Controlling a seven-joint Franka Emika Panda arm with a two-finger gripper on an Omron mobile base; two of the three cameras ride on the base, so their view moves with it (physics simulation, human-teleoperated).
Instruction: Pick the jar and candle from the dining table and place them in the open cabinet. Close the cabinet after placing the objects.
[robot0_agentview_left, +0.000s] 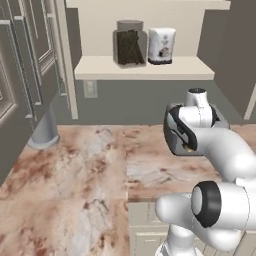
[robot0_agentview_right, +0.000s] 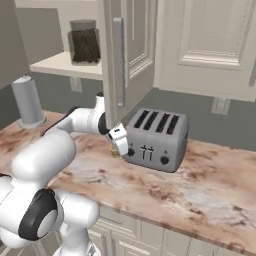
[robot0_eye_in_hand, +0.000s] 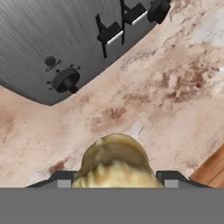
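One small yellow waxy candle (robot0_eye_in_hand: 114, 164) sits between the dark finger tips of the two-finger gripper (robot0_agentview_right: 116, 145), which looks clamped on it at a middling width, low over the reddish-brown and beige marbled stone dining table (robot0_agentview_right: 210, 190). I judge the candle is gripped this way for carrying up to the shelf. Just beside the hand stands a grey brushed-metal toaster (robot0_agentview_right: 156, 139) with dark knobs and levers. Farther off, the clear glass jar with a greyish lid and dark sticks inside (robot0_agentview_left: 130, 44) already rests on the pale shelf of the cream wall cabinet (robot0_agentview_left: 145, 69), next to a white patterned canister (robot0_agentview_left: 161, 45). The cabinet's panelled door (robot0_agentview_right: 125, 55) hangs open, so closing is not yet done.
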